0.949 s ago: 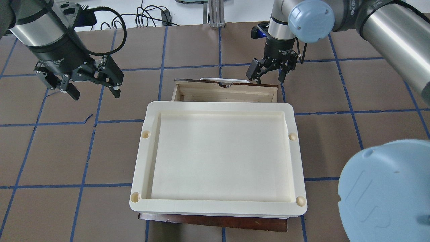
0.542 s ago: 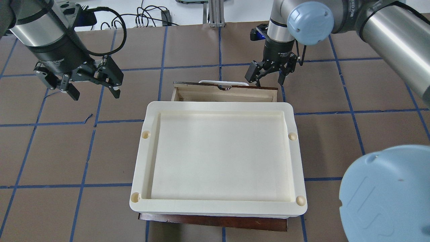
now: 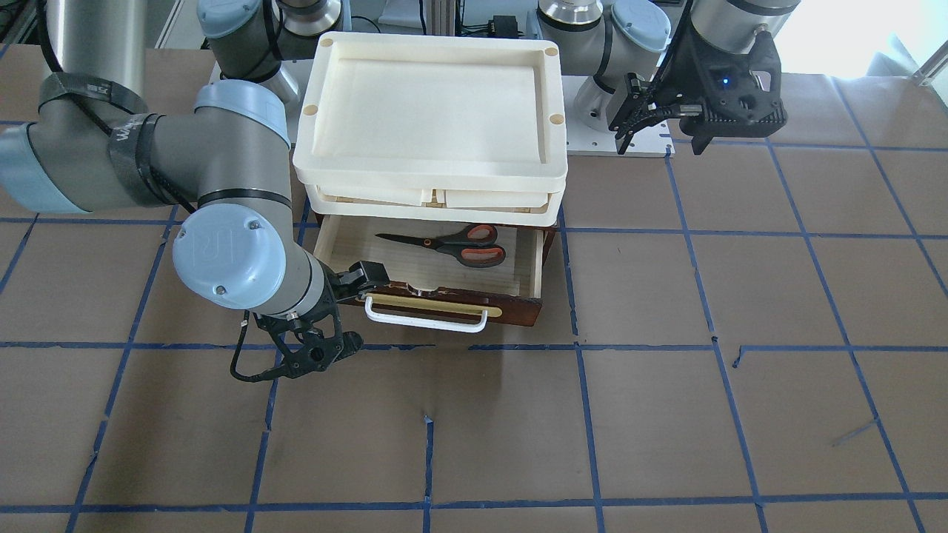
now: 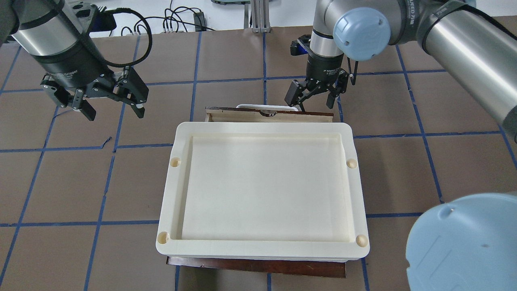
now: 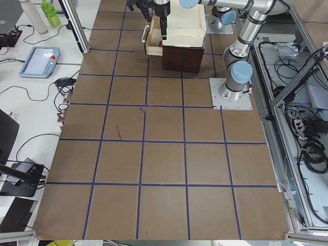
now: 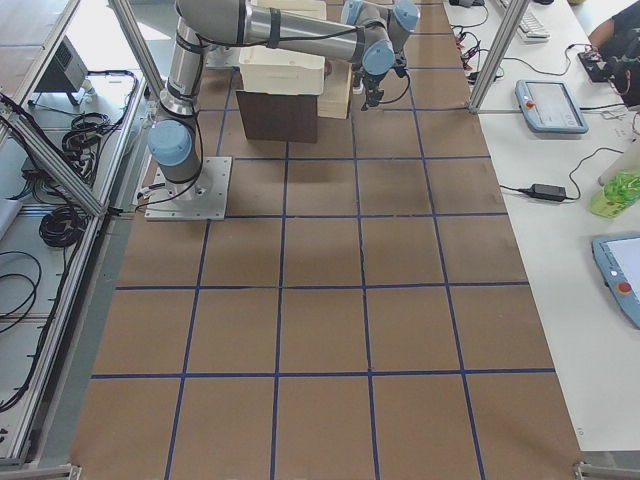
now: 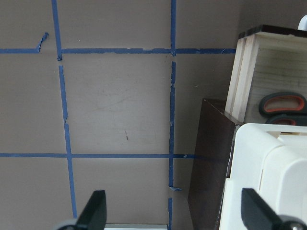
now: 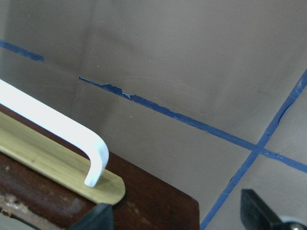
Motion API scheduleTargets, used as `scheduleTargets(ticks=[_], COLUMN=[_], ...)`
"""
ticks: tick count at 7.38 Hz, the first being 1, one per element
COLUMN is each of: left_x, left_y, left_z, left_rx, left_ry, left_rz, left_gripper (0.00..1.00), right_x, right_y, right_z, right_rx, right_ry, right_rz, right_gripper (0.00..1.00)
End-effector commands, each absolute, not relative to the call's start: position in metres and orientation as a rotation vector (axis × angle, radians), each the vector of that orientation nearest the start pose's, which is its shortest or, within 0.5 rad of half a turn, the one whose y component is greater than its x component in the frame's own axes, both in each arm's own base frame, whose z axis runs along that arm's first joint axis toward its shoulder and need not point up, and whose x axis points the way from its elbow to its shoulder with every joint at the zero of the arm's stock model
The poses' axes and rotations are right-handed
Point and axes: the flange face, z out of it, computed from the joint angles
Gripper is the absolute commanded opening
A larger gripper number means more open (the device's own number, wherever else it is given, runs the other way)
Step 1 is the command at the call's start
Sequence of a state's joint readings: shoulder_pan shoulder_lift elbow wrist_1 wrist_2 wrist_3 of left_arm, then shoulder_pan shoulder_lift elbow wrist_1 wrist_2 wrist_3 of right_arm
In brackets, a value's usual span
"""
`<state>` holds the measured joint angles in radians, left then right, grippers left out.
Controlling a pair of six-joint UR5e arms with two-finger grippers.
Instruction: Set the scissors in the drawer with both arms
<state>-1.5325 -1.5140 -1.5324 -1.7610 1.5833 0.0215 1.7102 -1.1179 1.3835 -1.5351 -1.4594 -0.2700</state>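
Observation:
The scissors (image 3: 452,244) lie flat inside the partly open drawer (image 3: 518,314); their red-orange loops also show in the left wrist view (image 7: 283,103). In the overhead view only the drawer's front edge (image 4: 319,114) and its white handle (image 4: 250,106) show past the trays. My right gripper (image 4: 313,101) is open and empty, right at the drawer front's right end, by the handle's end (image 8: 93,163). My left gripper (image 4: 113,107) is open and empty, hanging above the table left of the drawer.
Stacked cream trays (image 4: 169,190) sit on top of the dark wooden cabinet (image 4: 258,267) and cover most of the drawer from above. Brown paper with blue tape lines covers the table (image 4: 60,182). Cables lie at the far edge.
The drawer has slid in toward the cabinet, so less of its inside shows from above. My right gripper has moved left and toward the trays with it. The left arm has not moved.

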Motion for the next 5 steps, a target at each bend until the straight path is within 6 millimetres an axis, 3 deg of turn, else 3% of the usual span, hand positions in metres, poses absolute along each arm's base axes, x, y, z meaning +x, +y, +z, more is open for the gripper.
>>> scheduleTargets(ticks=[1, 5], left_x=[-0.1145, -0.1145], left_y=[-0.4608, -0.4609], left_z=[0.5155, 0.5162], left_rx=[-0.025, -0.035], left_ry=[3.129, 3.128], left_rz=[0.149, 0.147], left_gripper=[1.00, 1.00], right_x=[0.2319, 0.2327], right_y=[-0.5990, -0.5890], right_z=[0.3231, 0.3206], right_rx=[-0.580, -0.563], right_ry=[2.920, 2.913], right_rz=[0.456, 0.502], right_gripper=[0.99, 0.97])
